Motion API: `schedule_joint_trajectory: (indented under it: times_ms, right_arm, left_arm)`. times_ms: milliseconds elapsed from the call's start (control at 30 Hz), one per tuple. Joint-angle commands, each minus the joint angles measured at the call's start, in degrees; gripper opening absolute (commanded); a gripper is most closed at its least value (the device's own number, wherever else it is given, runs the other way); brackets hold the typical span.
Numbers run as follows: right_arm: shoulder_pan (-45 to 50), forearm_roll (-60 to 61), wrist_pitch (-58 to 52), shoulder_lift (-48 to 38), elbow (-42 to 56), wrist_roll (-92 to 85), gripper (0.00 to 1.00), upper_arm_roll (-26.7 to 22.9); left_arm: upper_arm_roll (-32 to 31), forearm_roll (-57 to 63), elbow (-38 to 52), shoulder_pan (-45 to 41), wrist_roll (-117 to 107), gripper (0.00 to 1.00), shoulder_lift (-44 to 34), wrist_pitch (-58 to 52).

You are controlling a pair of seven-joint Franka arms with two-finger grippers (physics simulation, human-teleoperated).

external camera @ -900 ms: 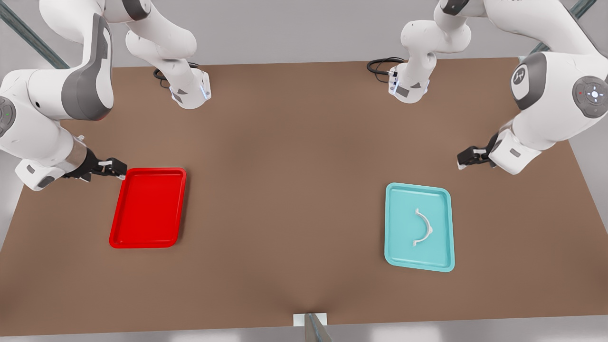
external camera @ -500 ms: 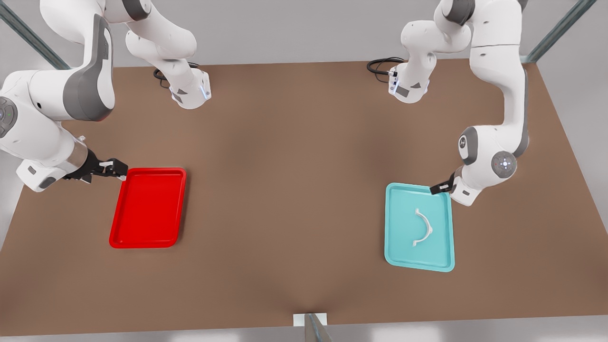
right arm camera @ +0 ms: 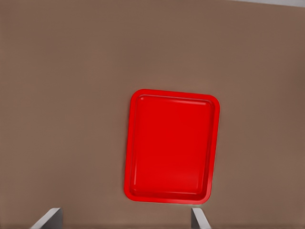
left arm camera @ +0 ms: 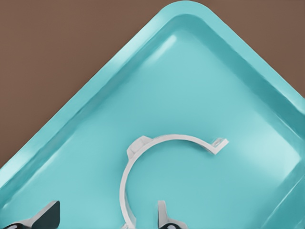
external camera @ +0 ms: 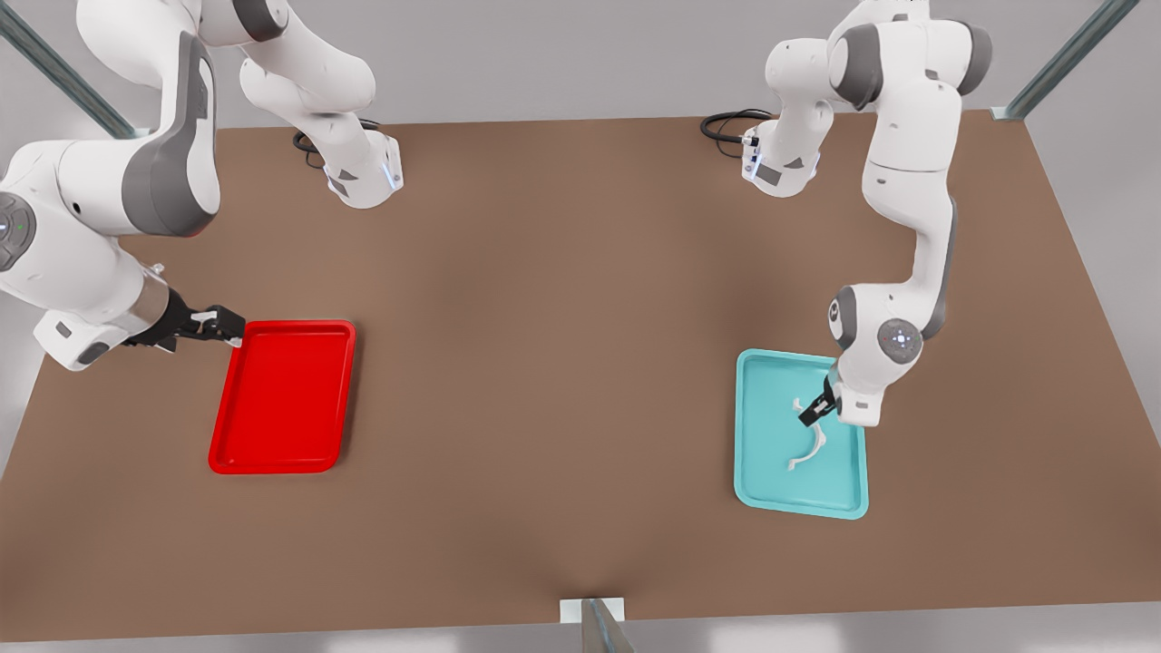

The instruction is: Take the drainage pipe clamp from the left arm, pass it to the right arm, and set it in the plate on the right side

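Observation:
The drainage pipe clamp, a thin white half-ring, lies flat in a teal tray on the front view's right. My left gripper hangs low over the clamp's far end, open. In the left wrist view the clamp curves across the teal tray, and one end of its arc runs between the two spread fingertips of the left gripper. The red plate lies on the front view's left. My right gripper waits open at its far corner, looking down on the plate.
Both arm bases stand at the back of the brown table, each with a black cable. A small white bracket sits at the front edge. Bare tabletop stretches between the two trays.
The left arm swung in from the table's right edge and came down over the teal tray onto the clamp. The right arm hardly moved.

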Motion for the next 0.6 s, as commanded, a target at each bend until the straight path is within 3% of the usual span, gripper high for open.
schedule_joint_trajectory:
  times_ms: [0,167,200,267,333,567]
  right_arm:
    - [-0.1,0.0,-0.1,0.0,0.0,-0.4,1.00,0.0]
    - [-0.4,0.1,-0.1,0.1,0.0,-0.4,1.00,-0.1]
    - [-0.6,0.1,-0.1,0.2,-0.1,-0.5,1.00,0.0]
    - [-0.8,0.1,-0.1,0.2,0.0,-1.6,1.00,-0.1]
    - [-0.8,0.1,-0.1,0.2,0.0,-1.6,1.00,0.0]
    - [-0.8,0.1,-0.1,0.2,0.0,-1.6,1.00,-0.1]
  left_arm:
    - [-0.2,0.1,0.4,-0.4,-21.1,1.00,0.9,2.1]
    - [-0.2,0.3,2.1,-0.5,-21.0,0.98,2.8,2.1]
    - [-0.2,0.4,2.3,-0.4,-21.0,0.93,3.2,2.1]
    - [-0.2,0.4,2.3,-0.4,-21.0,0.68,3.5,2.1]
    - [-0.2,0.4,2.3,-0.4,-21.0,0.60,3.5,2.1]
    - [-0.2,0.3,1.8,-0.9,-20.9,0.59,3.5,1.5]
